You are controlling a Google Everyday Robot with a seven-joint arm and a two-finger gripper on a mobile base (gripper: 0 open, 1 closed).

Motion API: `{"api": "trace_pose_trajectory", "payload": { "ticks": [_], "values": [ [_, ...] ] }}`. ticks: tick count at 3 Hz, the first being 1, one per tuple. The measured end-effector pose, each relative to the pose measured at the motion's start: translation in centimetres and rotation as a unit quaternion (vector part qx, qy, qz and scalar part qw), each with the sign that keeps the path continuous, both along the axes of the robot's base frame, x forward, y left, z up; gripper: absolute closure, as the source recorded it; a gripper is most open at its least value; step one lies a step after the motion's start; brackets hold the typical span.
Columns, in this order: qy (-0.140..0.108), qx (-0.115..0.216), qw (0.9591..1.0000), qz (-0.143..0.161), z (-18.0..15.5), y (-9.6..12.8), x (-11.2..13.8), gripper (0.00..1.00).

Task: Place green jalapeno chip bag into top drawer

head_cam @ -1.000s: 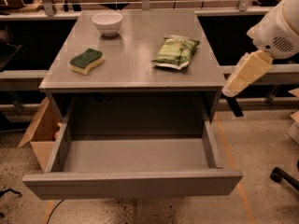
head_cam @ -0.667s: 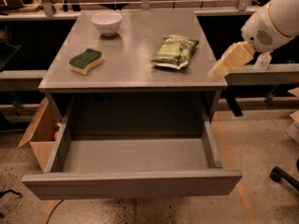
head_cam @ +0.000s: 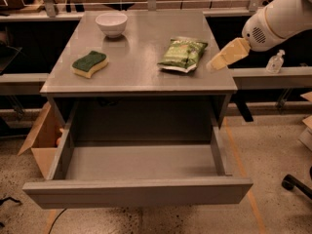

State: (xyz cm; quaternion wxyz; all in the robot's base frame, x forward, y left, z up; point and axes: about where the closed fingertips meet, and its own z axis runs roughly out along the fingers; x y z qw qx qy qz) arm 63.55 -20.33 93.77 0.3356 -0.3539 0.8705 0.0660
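The green jalapeno chip bag point(head_cam: 183, 55) lies flat on the grey tabletop point(head_cam: 139, 74). My end effector point(head_cam: 215, 64) hangs just to the right of the bag, tip angled down toward it, above the tabletop's right edge and not touching the bag. I cannot tell whether it is open or closed. The top drawer point(head_cam: 139, 192) stands pulled out below and in front of the bag. A green-topped sponge point(head_cam: 89, 63) sits well left of the bag, and a white bowl point(head_cam: 111, 23) behind and to the left.
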Motion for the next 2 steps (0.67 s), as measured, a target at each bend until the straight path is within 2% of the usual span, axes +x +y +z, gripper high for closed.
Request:
{"api": "trace_pose_trajectory", "payload": {
  "ticks": [1,2],
  "values": [
    [0.000,0.005,1.0000,-0.003,-0.3,0.2,0.3,0.00],
    [0.011,0.016,0.9997,-0.015,-1.6,2.4,2.3,0.00]
  ]
}}
